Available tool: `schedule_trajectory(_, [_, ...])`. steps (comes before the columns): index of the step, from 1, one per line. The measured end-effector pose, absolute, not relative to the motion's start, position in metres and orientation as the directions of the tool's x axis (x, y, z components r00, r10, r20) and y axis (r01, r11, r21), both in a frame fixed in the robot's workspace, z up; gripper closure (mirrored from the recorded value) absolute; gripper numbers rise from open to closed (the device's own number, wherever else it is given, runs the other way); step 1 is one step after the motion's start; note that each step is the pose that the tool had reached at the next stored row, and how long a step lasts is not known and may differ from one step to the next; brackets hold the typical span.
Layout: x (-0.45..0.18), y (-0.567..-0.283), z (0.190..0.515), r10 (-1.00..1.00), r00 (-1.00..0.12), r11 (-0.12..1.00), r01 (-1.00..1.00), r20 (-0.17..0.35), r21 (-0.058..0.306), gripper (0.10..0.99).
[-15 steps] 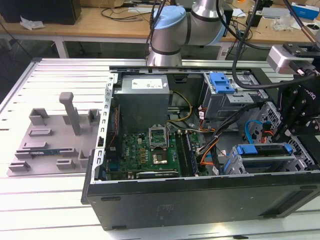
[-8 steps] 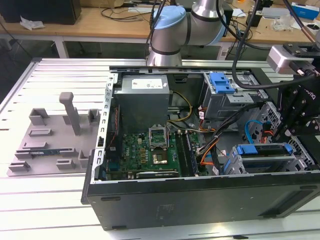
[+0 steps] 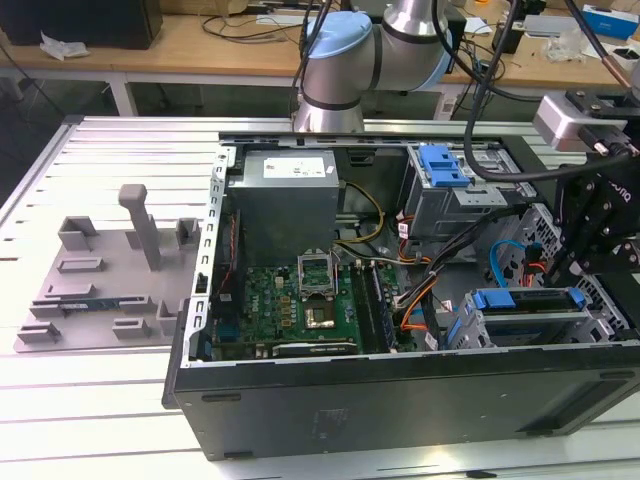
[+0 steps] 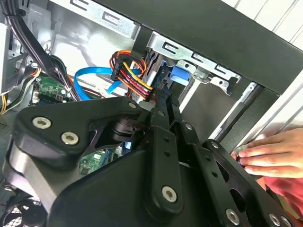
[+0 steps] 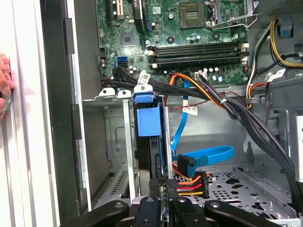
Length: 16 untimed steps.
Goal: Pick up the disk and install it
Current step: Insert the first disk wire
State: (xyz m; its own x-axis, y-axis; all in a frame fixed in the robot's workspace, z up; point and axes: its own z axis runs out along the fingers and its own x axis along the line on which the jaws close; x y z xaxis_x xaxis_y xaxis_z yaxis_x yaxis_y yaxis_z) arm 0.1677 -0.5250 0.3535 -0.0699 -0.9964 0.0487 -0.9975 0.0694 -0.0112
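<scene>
A ribbed aluminium table (image 3: 110, 150) carries an open computer case (image 3: 400, 400) lying on its side, so we look straight down into it. Nearest to us in the first wrist view, the gripper (image 5: 163, 208) has its jaws drawn close together on the near end of the disk (image 5: 147, 120). The disk stands edge-on between them, with its blue carrier reaching into the drive cage (image 5: 111, 97). We judge that this narrow end-grip lets the disk travel along the cage's rails without the jaws fouling the sheet metal. How deeply the disk is seated we cannot tell. Just beside it sits a power plug (image 5: 189, 182) with red, orange and yellow wires, and a blue data cable (image 5: 208, 153) loops near it. We cannot tell whether either is joined to the disk. A person's hand (image 4: 270, 158) is out over the table, apart from the case. Further on lie the motherboard (image 3: 290, 300) and the grey power supply box (image 3: 285, 200), and behind the case rises the arm (image 3: 345, 70).
</scene>
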Motion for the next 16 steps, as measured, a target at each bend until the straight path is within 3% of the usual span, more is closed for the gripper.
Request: schedule_trajectory(16, [0.1677,-0.5254,0.3499,-0.996,-0.07,0.069,-0.998,0.049,-0.011,0.922])
